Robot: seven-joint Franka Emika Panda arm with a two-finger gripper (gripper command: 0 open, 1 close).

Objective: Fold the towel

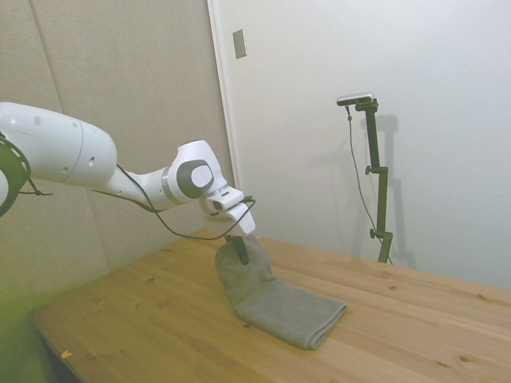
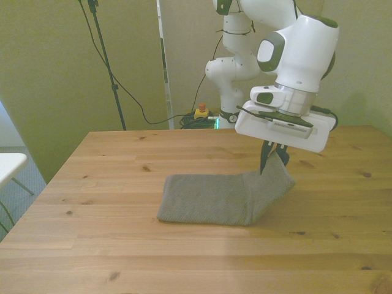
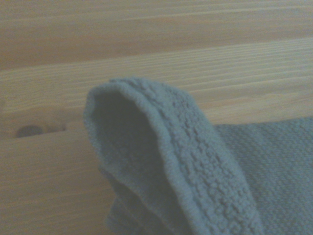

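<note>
Folding, mid-lift: the gripper (image 2: 273, 160) pinches one end of the towel (image 2: 211, 199) (raised off the table (image 2: 92, 245), remainder lying flat toward 9 o'clock in the front view). The next move probably calls for carrying the held end across toward 9 o'clock.

The side view is looking from off one side of the surface (image 1: 415, 319), at middling range, with the arm reaching in from its left. The front view is facing the robot from across the surface (image 2: 184, 257). Both are sharing the towel (image 1: 275, 303) (image 2: 208, 199). The wrist view is sitting very close, showing only the towel (image 3: 205, 181) edge and wood.
</note>
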